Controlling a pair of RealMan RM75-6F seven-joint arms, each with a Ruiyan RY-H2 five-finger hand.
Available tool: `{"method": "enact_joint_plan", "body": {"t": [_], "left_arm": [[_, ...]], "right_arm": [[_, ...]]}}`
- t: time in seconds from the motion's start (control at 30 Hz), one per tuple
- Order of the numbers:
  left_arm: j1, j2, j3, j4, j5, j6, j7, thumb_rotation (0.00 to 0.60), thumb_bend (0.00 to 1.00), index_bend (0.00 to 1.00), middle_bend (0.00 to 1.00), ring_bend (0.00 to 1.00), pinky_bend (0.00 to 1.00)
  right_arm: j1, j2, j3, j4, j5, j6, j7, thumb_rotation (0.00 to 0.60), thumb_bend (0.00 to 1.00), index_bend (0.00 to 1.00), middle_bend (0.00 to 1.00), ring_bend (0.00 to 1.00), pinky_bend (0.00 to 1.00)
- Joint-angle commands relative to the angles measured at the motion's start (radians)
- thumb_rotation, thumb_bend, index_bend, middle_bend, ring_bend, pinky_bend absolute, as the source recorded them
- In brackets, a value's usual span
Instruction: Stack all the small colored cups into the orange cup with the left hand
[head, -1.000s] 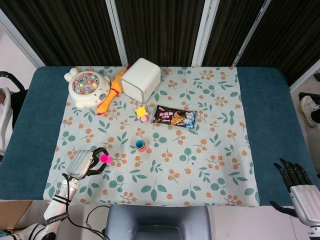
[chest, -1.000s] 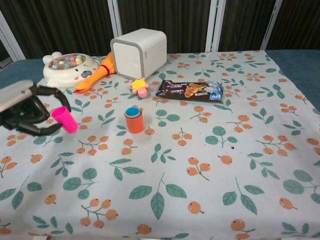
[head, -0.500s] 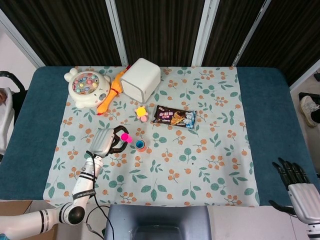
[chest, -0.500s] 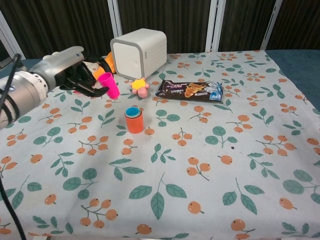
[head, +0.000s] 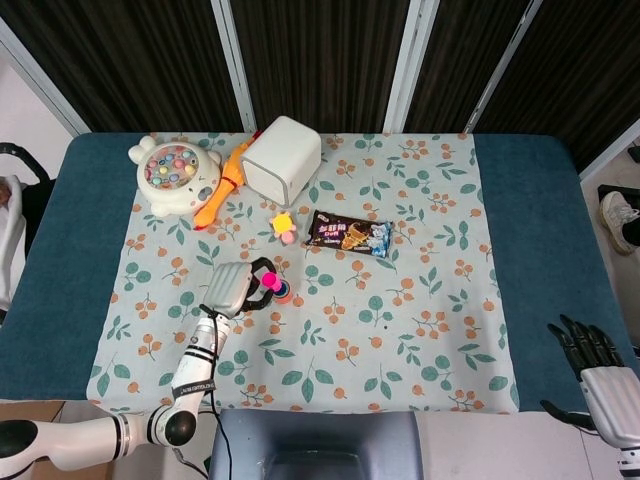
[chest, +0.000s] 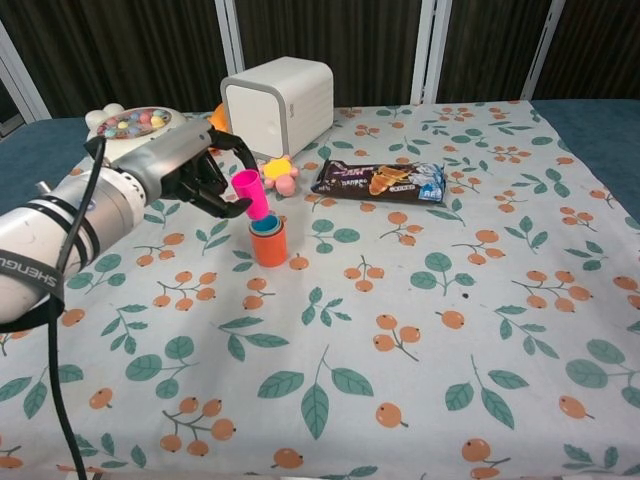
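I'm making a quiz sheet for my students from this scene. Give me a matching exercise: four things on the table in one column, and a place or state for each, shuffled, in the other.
Things:
1. pink cup
2. orange cup
3. snack packet
4. white box

Places or states:
A. lying flat on the cloth, right of the yellow toy
B. standing on the cloth with a blue cup nested inside
C. at the far side, beside the rubber chicken
D. held by the left robot hand just above the stack

Pairs: 1-D, 2-B, 3-A, 4-C

Three cups show: one pink (chest: 247, 193), one orange (chest: 268, 245), one blue (chest: 265, 224) nested inside it.
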Motion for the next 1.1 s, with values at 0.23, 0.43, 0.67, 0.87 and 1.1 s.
{"method": "enact_joint_plan", "body": {"t": [0.23,0.43,0.67,0.87,1.1], "left_arm": [[-0.006,-0.029,0.006,0.024,-0.003,0.009,0.012,0.6,0.37,0.57,1.0,1.0,1.0],[-0.015,-0.038,-0.008,0.024,-0.008,0.018,0.024,0.6,0.37,0.57,1.0,1.0,1.0],[-0.018,-0.048,-0.004,0.034,-0.022,0.015,0.042,0.6,0.38,0.57,1.0,1.0,1.0],[-0.02,-0.06,0.002,0.049,-0.022,0.01,0.041,0.6,0.37,0.57,1.0,1.0,1.0],[-0.022,-0.073,0.005,0.082,-0.02,0.006,0.038,0.6,0.38,0.55,1.0,1.0,1.0]], "right_arm": [[-0.003,0.003,-0.003,0.002,-0.007,0.008,0.01,0.6,0.21,0.0,0.0,0.0,0.0],[-0.001,0.008,-0.003,0.002,-0.007,0.007,0.021,0.6,0.21,0.0,0.0,0.0,0.0],[-0.007,0.012,-0.004,0.004,-0.015,0.023,0.034,0.6,0.21,0.0,0.0,0.0,0.0],[-0.007,0.013,-0.003,0.007,-0.016,0.026,0.04,0.6,0.21,0.0,0.0,0.0,0.0],[-0.009,0.015,-0.002,0.009,-0.017,0.034,0.05,0.6,0.21,0.0,0.0,0.0,0.0]]}}
